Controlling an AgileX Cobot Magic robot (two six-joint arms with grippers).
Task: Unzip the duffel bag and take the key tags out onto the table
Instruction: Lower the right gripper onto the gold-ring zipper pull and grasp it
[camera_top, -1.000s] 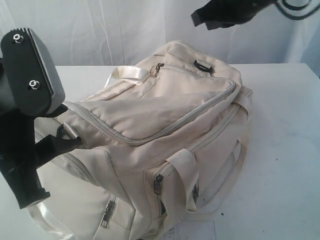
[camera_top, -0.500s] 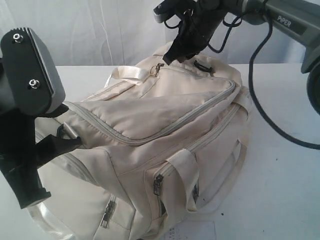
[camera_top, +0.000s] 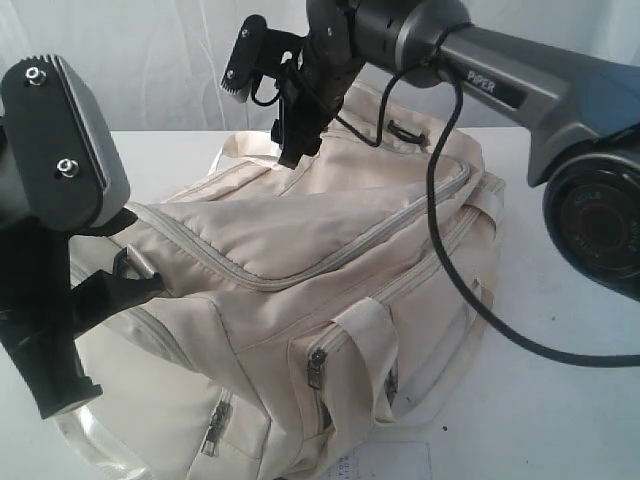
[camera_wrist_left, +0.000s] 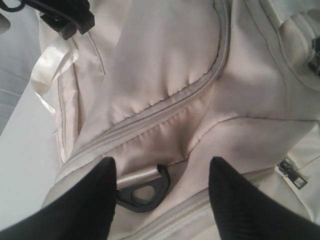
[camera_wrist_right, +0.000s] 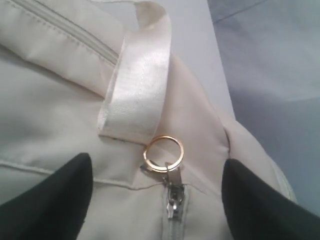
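The cream duffel bag (camera_top: 320, 260) lies zipped on the white table (camera_top: 570, 330). My right gripper (camera_top: 268, 105) hangs open over the bag's far end. In the right wrist view its jaws (camera_wrist_right: 157, 167) straddle the zipper pull with a gold ring (camera_wrist_right: 163, 152), without touching it. My left gripper (camera_top: 125, 255) stands open at the bag's near-left end. A black D-ring (camera_wrist_left: 142, 192) lies between its fingers (camera_wrist_left: 85, 205), close against one of them. The key tags are hidden.
A cream strap handle (camera_top: 260, 147) lies by the right gripper, and another loops over the bag's front side (camera_top: 370, 345). Side-pocket zipper pulls (camera_top: 316, 368) hang on the front. The right arm's black cable (camera_top: 450, 250) drapes across the bag.
The right arm has swung down from the upper right to over the bag's far end, and its jaws have opened. The left gripper and the bag have not moved.
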